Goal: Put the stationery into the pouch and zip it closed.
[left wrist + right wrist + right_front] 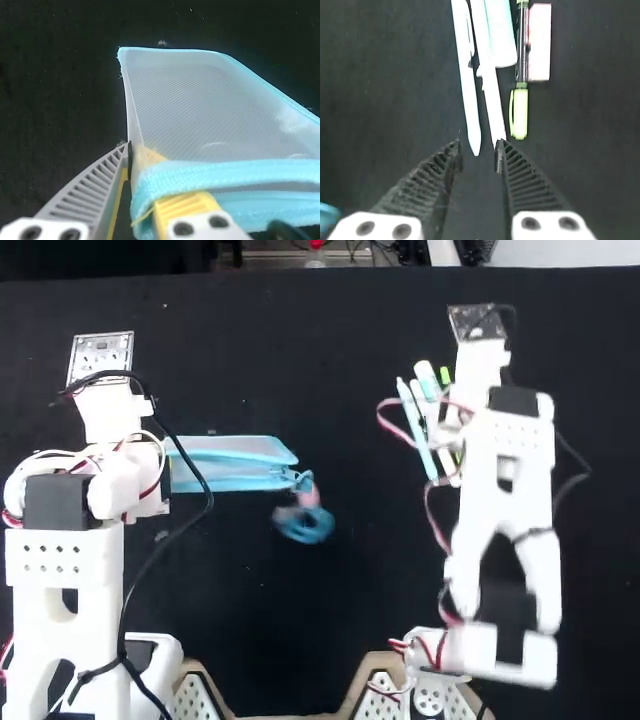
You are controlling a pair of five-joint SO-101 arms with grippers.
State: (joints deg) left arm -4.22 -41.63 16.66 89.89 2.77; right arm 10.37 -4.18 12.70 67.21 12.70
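No legible text or labels, seemingly, on anything here.

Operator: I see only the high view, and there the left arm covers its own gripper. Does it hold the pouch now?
Observer: Yes. The left wrist view shows the left gripper shut on the edge of the pouch.
Operator: And the right gripper, has it a pen?
Observer: No. The right gripper is open and empty, with its tips close to the ends of two white pens.
Operator: Does anything lie under that arm that I cannot see?
Observer: A pink eraser lies beside a green pen.
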